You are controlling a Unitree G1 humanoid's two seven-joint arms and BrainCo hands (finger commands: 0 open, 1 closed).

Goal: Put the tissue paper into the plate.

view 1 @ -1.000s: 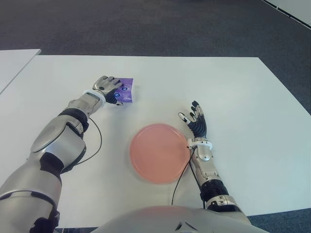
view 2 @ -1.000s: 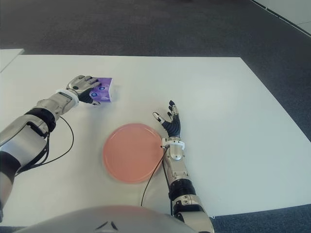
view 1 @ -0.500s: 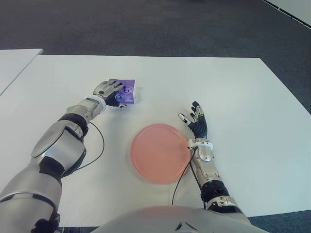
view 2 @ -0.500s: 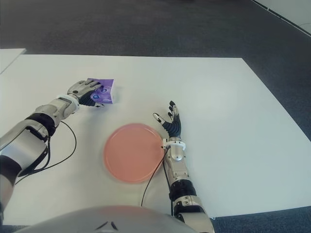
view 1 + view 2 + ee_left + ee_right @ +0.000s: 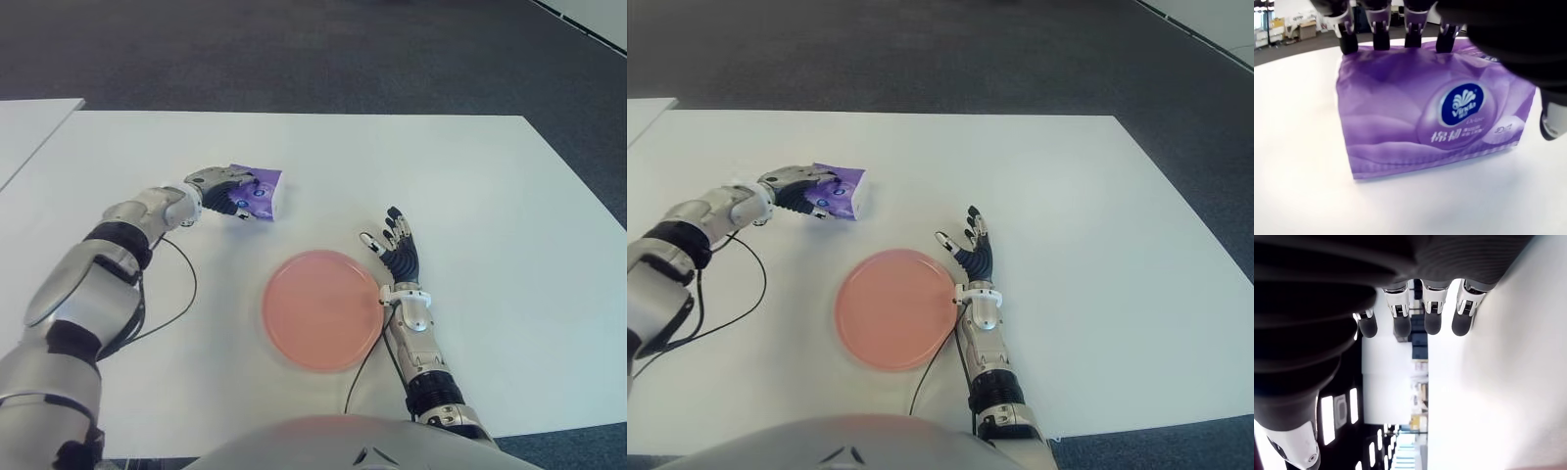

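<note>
1. The pink plate (image 5: 322,308) sits on the white table (image 5: 470,166) close in front of me, and nothing lies in it.
2. The purple tissue pack (image 5: 257,192) is not in the plate — it is beyond it and toward my left, on the table at my left hand (image 5: 221,187).
3. From my head I see the pack only as a small purple shape tilted under my fingers. My left wrist view shows more: four fingertips (image 5: 1380,40) over the pack's far top edge, my thumb at one end, and a round blue-and-white logo on the near face.
4. My left arm reaches forward and outward across the table, the hand open against the pack.
5. My right hand (image 5: 396,251) is just beside the plate's right rim, fingers spread and pointing away from me — holding nothing. Its wrist view shows four straight fingertips (image 5: 1432,323) over bare table.
</note>
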